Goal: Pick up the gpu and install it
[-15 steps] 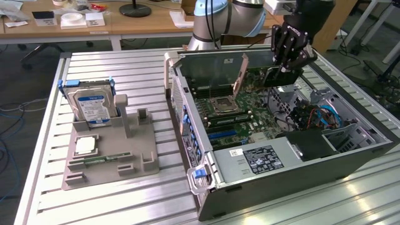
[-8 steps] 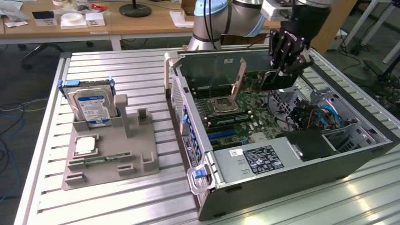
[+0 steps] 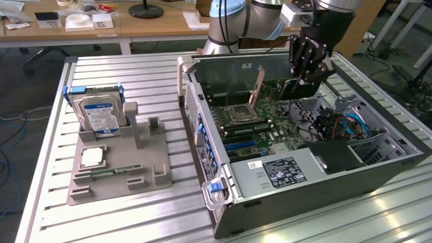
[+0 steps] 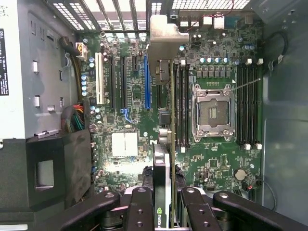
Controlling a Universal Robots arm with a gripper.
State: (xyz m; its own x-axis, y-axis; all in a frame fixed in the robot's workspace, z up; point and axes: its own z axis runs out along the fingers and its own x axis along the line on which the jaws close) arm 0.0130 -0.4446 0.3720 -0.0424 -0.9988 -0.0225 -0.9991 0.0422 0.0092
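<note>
Our arm (image 3: pixel 266 20) straight down over the open case (image 3: pixel 304 177) near the bench's (image 3: pixel 135 76) far edge, claw (image 3: pixel 302 83) part-closed around the gpu (image 3: pixel 297 92).

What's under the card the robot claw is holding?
The gripper holds the gpu edge-on over the green motherboard: card slots, memory slots and a processor socket show. The strip of board right beneath the card is hidden by it.
</note>
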